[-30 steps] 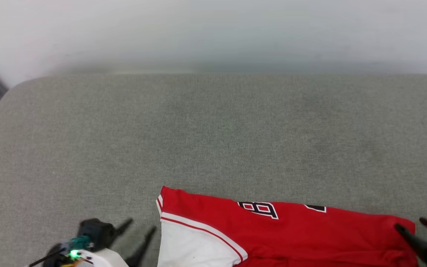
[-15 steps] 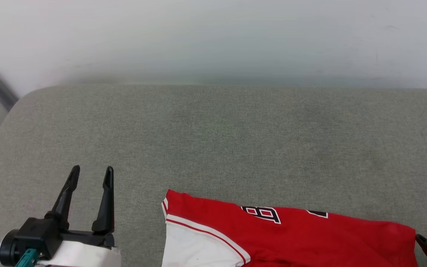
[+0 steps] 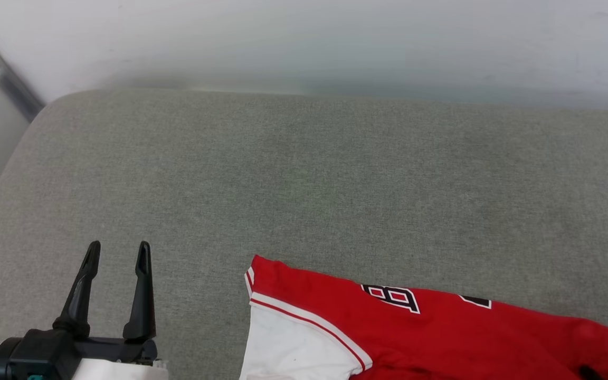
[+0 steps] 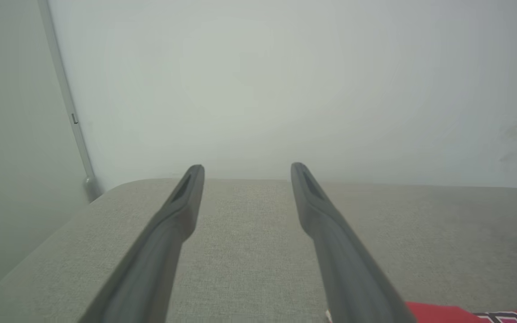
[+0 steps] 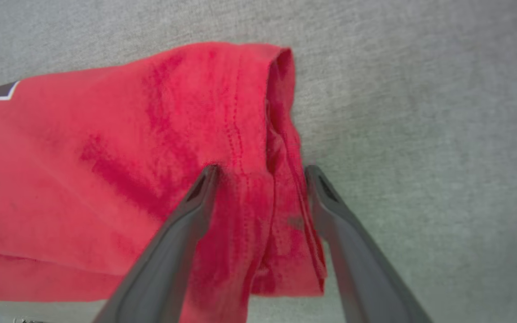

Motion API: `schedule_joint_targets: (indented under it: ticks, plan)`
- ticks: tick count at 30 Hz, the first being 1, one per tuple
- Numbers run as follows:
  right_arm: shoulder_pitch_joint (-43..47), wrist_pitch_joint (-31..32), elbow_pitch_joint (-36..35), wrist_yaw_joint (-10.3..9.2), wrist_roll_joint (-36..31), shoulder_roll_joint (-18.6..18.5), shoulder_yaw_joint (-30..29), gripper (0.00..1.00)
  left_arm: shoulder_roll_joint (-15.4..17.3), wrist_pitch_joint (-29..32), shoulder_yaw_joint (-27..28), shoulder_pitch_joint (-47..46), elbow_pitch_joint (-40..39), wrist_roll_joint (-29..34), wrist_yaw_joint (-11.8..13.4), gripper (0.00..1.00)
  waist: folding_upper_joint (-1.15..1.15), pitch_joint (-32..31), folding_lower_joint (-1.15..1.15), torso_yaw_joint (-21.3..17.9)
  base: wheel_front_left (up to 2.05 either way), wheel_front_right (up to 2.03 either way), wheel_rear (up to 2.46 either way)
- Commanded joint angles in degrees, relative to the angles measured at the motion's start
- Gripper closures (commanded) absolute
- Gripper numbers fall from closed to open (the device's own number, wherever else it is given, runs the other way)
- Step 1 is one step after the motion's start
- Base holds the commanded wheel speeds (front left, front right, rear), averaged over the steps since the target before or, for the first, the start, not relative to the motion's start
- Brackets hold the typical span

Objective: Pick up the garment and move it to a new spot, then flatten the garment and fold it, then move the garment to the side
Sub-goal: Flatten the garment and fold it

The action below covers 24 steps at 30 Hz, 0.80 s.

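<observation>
Garment (image 3: pixel 441 338) edge betw. open R pincer (image 5: pixel 262 169).

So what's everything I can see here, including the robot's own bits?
garment: one, red jersey with a white sleeve panel and black, white-outlined characters, lying at the cushion's near right.
cushion: one, grey fabric, spread across the head view under the garment.
wall: one, white, behind the cushion.
rail: one, grey, slanting at the far left beside the wall.
left gripper: one, black, lower left, jaws open over bare cushion.
right gripper: one, dark, jaws open, one on either side of the garment's right-hand edge.
</observation>
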Motion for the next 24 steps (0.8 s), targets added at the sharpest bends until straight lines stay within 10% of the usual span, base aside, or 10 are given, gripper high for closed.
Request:
schedule_joint_targets:
  ticks: [1,15,16,17,24]
  plan:
    - [-0.5,-0.4,1.2,-0.03,0.4,0.5,0.4,0.0,-0.6,-0.1,0.5,-0.7,0.3,0.7,-0.7,0.0,0.0,0.6,0.0,0.7,0.0,0.0,0.0]
    - [-0.1,-3.8,8.8,0.49,2.1,4.0,9.8,0.0,-2.8,-0.1,1.6,-1.6,1.9,2.8,-2.4,0.0,0.0,1.3,0.0,2.9,0.0,0.0,0.0]
    - [0.1,-4.4,8.3,0.56,1.8,3.7,11.1,0.64,-2.8,-0.1,1.3,-1.4,2.2,2.8,-2.5,0.0,0.0,1.3,0.0,2.8,0.0,0.0,0.0]
    - [0.0,-5.1,7.9,0.64,1.9,3.4,11.8,1.0,-2.7,-0.1,0.9,-1.3,2.4,2.7,-2.5,0.0,0.0,1.2,0.0,2.7,0.0,0.0,0.0]
    - [-1.4,-9.2,6.1,0.22,0.5,-0.2,9.0,1.0,-2.4,-0.1,0.1,-0.8,3.1,1.9,-2.5,0.0,0.0,-0.1,0.0,1.8,0.0,0.0,0.0]
